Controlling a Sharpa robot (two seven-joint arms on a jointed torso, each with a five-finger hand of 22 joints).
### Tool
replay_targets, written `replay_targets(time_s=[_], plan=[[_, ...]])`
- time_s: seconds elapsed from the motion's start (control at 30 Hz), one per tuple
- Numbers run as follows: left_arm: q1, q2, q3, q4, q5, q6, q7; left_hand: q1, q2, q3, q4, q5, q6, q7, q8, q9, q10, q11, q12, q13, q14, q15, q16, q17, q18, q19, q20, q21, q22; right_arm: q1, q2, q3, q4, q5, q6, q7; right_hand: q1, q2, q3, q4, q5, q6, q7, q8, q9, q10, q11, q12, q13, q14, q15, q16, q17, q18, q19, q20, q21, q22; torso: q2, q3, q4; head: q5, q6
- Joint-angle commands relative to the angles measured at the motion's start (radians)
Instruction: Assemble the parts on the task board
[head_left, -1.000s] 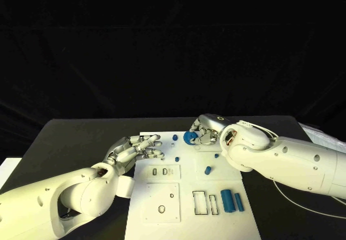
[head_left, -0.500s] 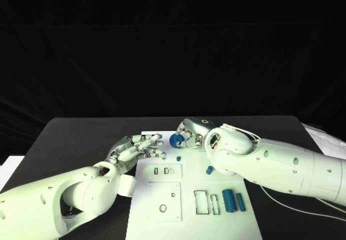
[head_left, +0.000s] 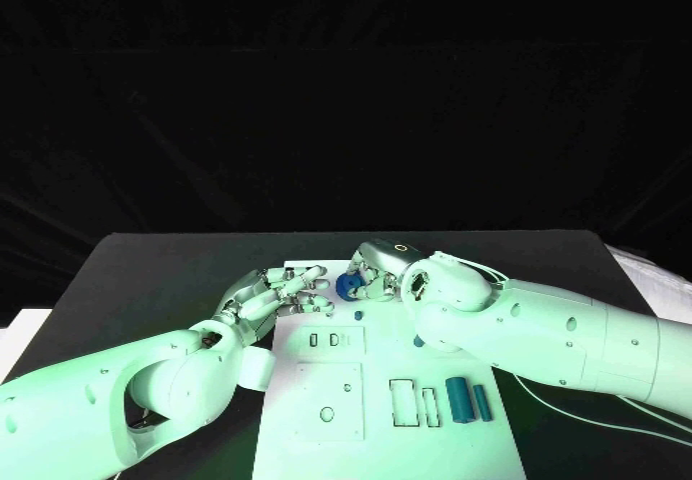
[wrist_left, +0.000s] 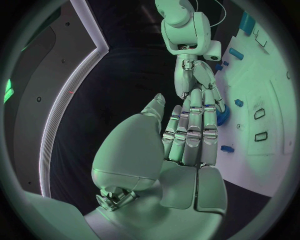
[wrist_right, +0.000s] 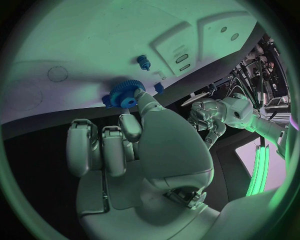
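Carrying a blue gear (head_left: 349, 286) pinched in its fingertips, the right hand (head_left: 378, 270) has travelled leftward along the far edge of the white board (head_left: 378, 420) over the last second; a second ago it was further toward the board's right side, and now it sits near the far left corner, just beside the left hand (head_left: 274, 292). The right wrist view shows the gear (wrist_right: 125, 93) clamped at the fingertips right over the board's edge (wrist_right: 94, 45), with a small blue peg (wrist_right: 144, 62) standing on the board nearby. The left hand holds nothing, its fingers stretched out and slightly apart, hovering over the board's left edge; it has barely moved. In the left wrist view the two hands nearly meet, fingertips close together by the gear (wrist_left: 225, 114). The shift suggests the gear is being brought to its seat at this corner, or toward the waiting left hand; I cannot tell which. Two blue bars (head_left: 466, 400) lie untouched at the near right of the board, so much of the assembly seems left to do.
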Motion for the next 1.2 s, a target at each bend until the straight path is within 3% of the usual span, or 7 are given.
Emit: replay_targets(time_s=[0.03, 0.23, 0.37, 0.5, 0.83, 1.03, 1.2], plan=[[0.001, 0.002, 0.001, 0.001, 0.001, 0.017, 0.005, 0.008, -0.003, 0.0, -0.005, 0.001, 0.0, 0.005, -0.003, 0.0, -0.004, 0.003, -0.007, -0.002, -0.003, 0.003, -0.006, 0.001, 0.002, 0.007, 0.003, 0.0, 0.001, -0.003, 0.005, -0.002, -0.008, -0.027, 0.028, -0.012, -0.02, -0.014, 0.009, 0.007, -0.013, 0.031, -0.012, -0.013, -0.004, -0.008, 0.001, -0.021, -0.019, 0.07, -0.004, 0.0, 0.073, -0.008, 0.005, 0.002, 0.003, -0.001, 0.0, 0.0004, -0.0014, 0.001, 0.0], [0.001, 0.002, 0.001, 0.002, 0.001, 0.018, 0.005, 0.008, -0.003, 0.0, -0.005, 0.001, 0.0, 0.005, -0.003, 0.0, -0.004, 0.003, -0.007, -0.002, -0.003, 0.003, -0.006, 0.001, 0.002, 0.007, 0.003, 0.0, 0.001, -0.003, 0.01, -0.003, -0.02, -0.033, 0.029, -0.018, -0.04, -0.046, 0.007, 0.014, -0.056, -0.053, 0.011, -0.048, -0.014, -0.031, 0.022, -0.058, -0.045, 0.068, 0.013, -0.003, 0.069, -0.007, -0.002, 0.016, -0.001, -0.008, 0.0, 0.0005, -0.0011, 0.001, -0.002], [0.001, 0.001, 0.001, 0.002, 0.001, 0.018, 0.004, 0.008, -0.003, 0.0, -0.005, 0.001, 0.0, 0.005, -0.003, 0.0, -0.004, 0.003, -0.007, -0.002, -0.003, 0.003, -0.006, 0.001, 0.002, 0.007, 0.003, 0.0, 0.001, -0.003, 0.014, -0.003, -0.025, -0.033, 0.029, -0.017, -0.055, -0.067, -0.01, 0.02, -0.063, -0.118, 0.025, -0.048, -0.014, -0.055, 0.035, -0.09, -0.071, 0.068, 0.024, -0.003, 0.071, -0.005, -0.007, 0.027, -0.004, -0.014, 0.0, 0.001, -0.0014, 0.001, -0.002], [0.001, 0.002, 0.001, 0.002, 0.001, 0.02, 0.003, 0.008, -0.003, 0.0, -0.005, 0.001, 0.0, 0.005, -0.003, 0.0, -0.004, 0.003, -0.007, -0.002, -0.003, 0.003, -0.006, 0.001, 0.002, 0.007, 0.003, 0.0, 0.001, -0.003, 0.017, -0.003, -0.028, -0.033, 0.029, -0.016, -0.062, -0.072, -0.019, 0.027, -0.063, -0.134, 0.029, -0.047, -0.012, -0.073, 0.039, -0.115, -0.094, 0.069, 0.028, -0.001, 0.076, -0.004, -0.009, 0.032, -0.005, -0.015, 0.0, 0.0006, -0.0009, 0.0, -0.002], [0.001, 0.001, 0.001, 0.004, 0.001, 0.022, 0.001, 0.008, -0.002, 0.0, -0.007, 0.001, 0.0, 0.005, -0.004, 0.0, -0.003, 0.003, -0.008, -0.002, -0.002, 0.002, -0.007, 0.005, 0.002, 0.007, 0.003, 0.0, 0.001, -0.003, 0.016, -0.004, -0.025, -0.029, 0.026, -0.01, -0.07, -0.073, -0.029, 0.036, -0.06, -0.133, 0.028, -0.043, -0.009, -0.081, 0.04, -0.126, -0.104, 0.068, 0.03, -0.001, 0.075, -0.004, -0.01, 0.035, -0.005, -0.016, 0.0, 0.0008, -0.0015, -0.001, -0.004], [0.001, 0.0, 0.001, 0.002, 0.001, 0.022, 0.001, 0.008, -0.002, 0.0, -0.007, 0.001, 0.0, 0.005, -0.004, 0.0, -0.003, 0.003, -0.008, -0.002, -0.002, 0.002, -0.008, 0.005, 0.002, 0.007, 0.003, 0.0, 0.001, -0.004, -0.016, -0.004, 0.005, -0.007, -0.041, 0.009, -0.07, -0.061, -0.032, 0.046, -0.032, -0.102, 0.021, -0.033, -0.004, -0.062, 0.034, -0.097, -0.081, 0.069, 0.026, -0.001, 0.077, -0.006, -0.003, 0.034, -0.001, -0.006, -0.001, 0.0017, -0.0021, -0.001, -0.003], [0.001, -0.003, 0.001, -0.001, 0.001, 0.023, 0.001, 0.008, -0.002, 0.0, -0.007, 0.001, 0.0, 0.005, -0.004, 0.0, -0.003, 0.003, -0.009, -0.002, -0.002, 0.002, -0.008, 0.006, 0.002, 0.007, 0.003, 0.0, 0.001, -0.004, -0.088, 0.0, 0.065, 0.034, -0.094, 0.042, -0.069, -0.058, -0.033, 0.048, -0.026, -0.094, 0.019, -0.032, -0.003, -0.054, 0.032, -0.084, -0.069, 0.069, 0.025, 0.0, 0.078, -0.006, 0.0, 0.033, 0.001, -0.002, -0.002, 0.0016, -0.0039, -0.004, 0.001]])
